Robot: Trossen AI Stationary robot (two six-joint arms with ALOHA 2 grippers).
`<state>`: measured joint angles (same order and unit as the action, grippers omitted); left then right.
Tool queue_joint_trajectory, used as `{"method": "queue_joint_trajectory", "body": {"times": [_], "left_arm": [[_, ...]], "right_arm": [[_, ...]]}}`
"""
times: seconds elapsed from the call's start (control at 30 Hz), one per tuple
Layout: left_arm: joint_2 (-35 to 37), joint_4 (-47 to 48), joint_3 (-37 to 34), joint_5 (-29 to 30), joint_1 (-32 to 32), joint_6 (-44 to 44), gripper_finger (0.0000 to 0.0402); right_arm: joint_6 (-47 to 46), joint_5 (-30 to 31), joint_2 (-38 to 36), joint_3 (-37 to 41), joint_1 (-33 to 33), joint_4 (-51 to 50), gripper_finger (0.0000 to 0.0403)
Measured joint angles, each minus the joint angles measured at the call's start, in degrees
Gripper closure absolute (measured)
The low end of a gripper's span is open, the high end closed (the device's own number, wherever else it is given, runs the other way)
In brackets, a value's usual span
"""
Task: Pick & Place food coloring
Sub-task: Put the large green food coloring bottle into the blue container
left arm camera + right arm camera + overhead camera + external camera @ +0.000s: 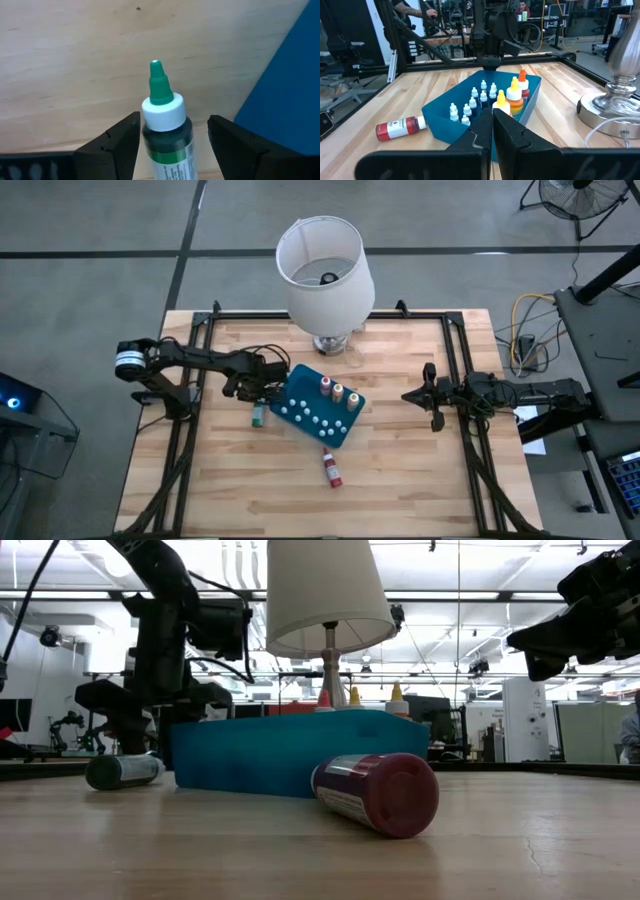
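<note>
A green food coloring bottle (167,145) with a white collar and a green tip lies on its side on the wooden table, just left of the blue tray (300,395). My left gripper (174,120) points down over it, open, one finger on either side of the bottle's neck, with a gap showing at each side. A red food coloring bottle (331,469) lies on the table in front of the tray. Red, orange and yellow bottles (338,392) stand upright in the tray among several white-capped ones. My right gripper (430,395) waits shut and level at the table's right.
A white-shaded lamp (325,275) stands on its metal base (610,107) at the table's far middle, with its cord trailing beside it. A black frame rail (455,345) runs around the table. Bare wood lies near the front edge.
</note>
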<state>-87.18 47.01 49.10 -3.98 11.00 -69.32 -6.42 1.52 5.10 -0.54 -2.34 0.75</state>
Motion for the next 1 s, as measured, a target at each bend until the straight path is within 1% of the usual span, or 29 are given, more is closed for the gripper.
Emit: {"method": "queue_joint_trajectory", "body": {"times": [0.27, 0.6, 1.0], "left_arm": [[0.08, -0.06, -1.05, 0.05, 0.0, -0.69, 0.0198], [2.16, -0.19, -1.17, 0.88, 0.94, -1.59, 0.0198], [2.1, -0.97, -3.66, 0.63, 1.53, -2.89, 0.0198]], "right_arm": [[0.0, 0.0, -0.02, 0.0, 0.01, 0.01, 0.0394], [0.0, 0.0, -0.02, 0.0, 0.01, 0.01, 0.0394], [0.0, -0.01, -0.09, 0.0, -0.01, 0.0, 0.0394]]}}
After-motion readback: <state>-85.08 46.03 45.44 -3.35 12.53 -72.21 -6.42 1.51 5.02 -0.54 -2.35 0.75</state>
